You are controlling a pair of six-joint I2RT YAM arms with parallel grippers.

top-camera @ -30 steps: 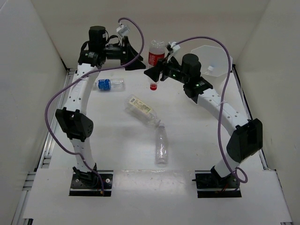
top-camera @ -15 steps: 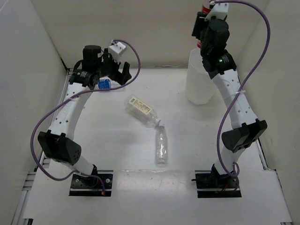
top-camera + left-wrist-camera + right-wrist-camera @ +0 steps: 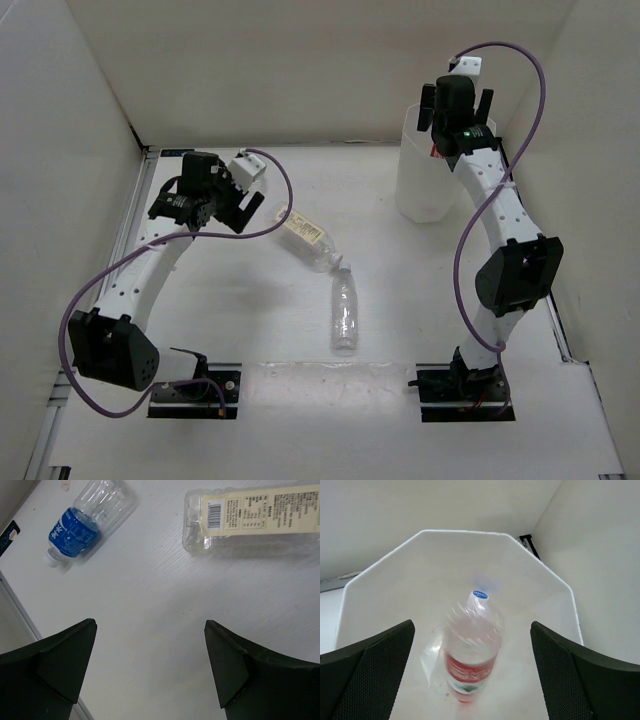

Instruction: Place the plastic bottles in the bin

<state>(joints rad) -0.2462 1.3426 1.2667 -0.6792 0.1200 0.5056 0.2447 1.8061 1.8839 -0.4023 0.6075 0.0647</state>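
**Right wrist view: red-label bottle is inside the bin, both grippers wide open**

So looking down from the right wrist, the right gripper point(image 3: 472, 624) has its fingers spread all the way and nothing between them. It hangs straight over the bin point(image 3: 385, 557), which stands at the far right corner of the tabletop point(image 3: 250, 330). The red-labelled bottle point(image 3: 472, 650) is inside the bin, clear of both fingers, red end pointing down. It's blurred, so I can't make out finer detail. There's something clear beside it near the bin's bottom, but I can't tell what.

The left gripper point(image 3: 150, 625) is fully open too, holding nothing, hovering over bare tabletop on the far left side. From its wrist camera, the blue-labelled bottle point(image 3: 82, 527) lies on its side near the left edge, and the yellowish-labelled bottle point(image 3: 255, 517) lies on its side as well, barcode up. The two are well apart.

From the top camera, the yellowish one runs diagonally toward the middle of the tabletop. An unlabelled bottle point(image 3: 344, 312) lies just beyond its end, pointing toward the near edge. Whether those two touch, I can't tell.
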